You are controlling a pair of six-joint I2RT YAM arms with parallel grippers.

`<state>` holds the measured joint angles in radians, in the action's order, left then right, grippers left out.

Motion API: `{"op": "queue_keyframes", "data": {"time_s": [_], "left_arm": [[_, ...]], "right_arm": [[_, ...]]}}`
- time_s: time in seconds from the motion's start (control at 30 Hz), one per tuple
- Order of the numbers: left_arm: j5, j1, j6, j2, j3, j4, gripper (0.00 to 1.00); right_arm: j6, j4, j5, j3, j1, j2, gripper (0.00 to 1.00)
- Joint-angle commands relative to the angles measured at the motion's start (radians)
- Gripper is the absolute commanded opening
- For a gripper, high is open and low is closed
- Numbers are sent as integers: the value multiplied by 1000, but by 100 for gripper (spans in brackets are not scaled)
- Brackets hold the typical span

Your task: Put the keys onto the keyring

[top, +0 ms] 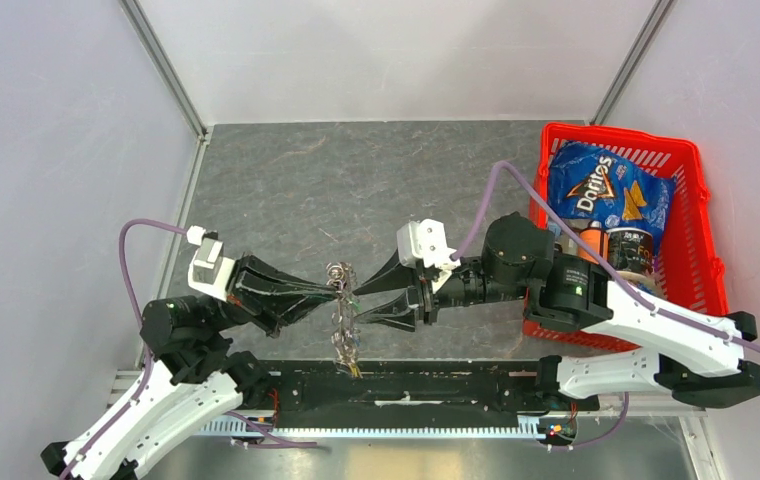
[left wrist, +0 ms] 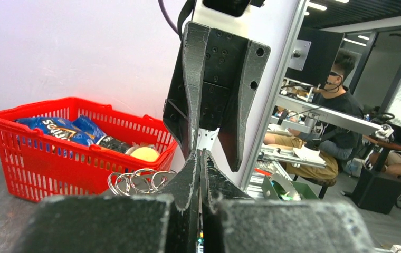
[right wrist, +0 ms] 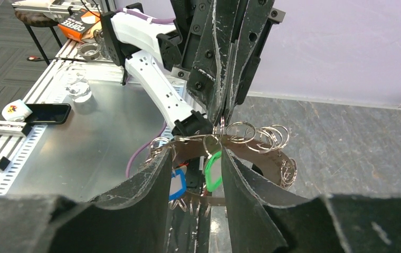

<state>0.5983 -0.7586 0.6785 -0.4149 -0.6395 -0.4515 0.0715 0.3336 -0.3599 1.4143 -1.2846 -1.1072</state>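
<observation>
1. The left end effector (right wrist: 221,118) is pinching shut on the keyring (right wrist: 251,138), holding it between the two arms near the front edge of the desk (top: 286,190).
2. The right end effector (right wrist: 196,174) is standing with its jaws apart, straddling the green key (right wrist: 212,171), which is dangling at the ring. A handover of the keyring is seemingly under way, not finished.
3. The crowded rings are hiding whether the green key is truly looped on. The black key is not showing anywhere, while a blue tag (right wrist: 177,184) is hanging alongside.

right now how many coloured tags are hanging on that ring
3: a green tag between the right gripper's jaws, a blue tag beside it, partly behind one jaw, and a yellow one at the ring's front end. All hang under the ring. More may be hidden.
</observation>
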Motion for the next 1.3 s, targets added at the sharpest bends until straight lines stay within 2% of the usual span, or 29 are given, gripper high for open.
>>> {"op": "queue_keyframes", "data": {"time_s": [0.0, 0.43, 1.1, 1.27], "left_arm": [[-48, 1, 71, -13, 7, -158, 2], [-41, 1, 72, -6, 3, -163, 2], [-42, 1, 92, 5, 4, -185, 2], [-45, 1, 92, 5, 9, -187, 2]], "right_arm": [[55, -68, 16, 62, 3, -18, 46], [68, -79, 19, 86, 3, -40, 35], [42, -119, 5, 75, 2, -46, 32], [32, -128, -5, 83, 3, -58, 24]]}}
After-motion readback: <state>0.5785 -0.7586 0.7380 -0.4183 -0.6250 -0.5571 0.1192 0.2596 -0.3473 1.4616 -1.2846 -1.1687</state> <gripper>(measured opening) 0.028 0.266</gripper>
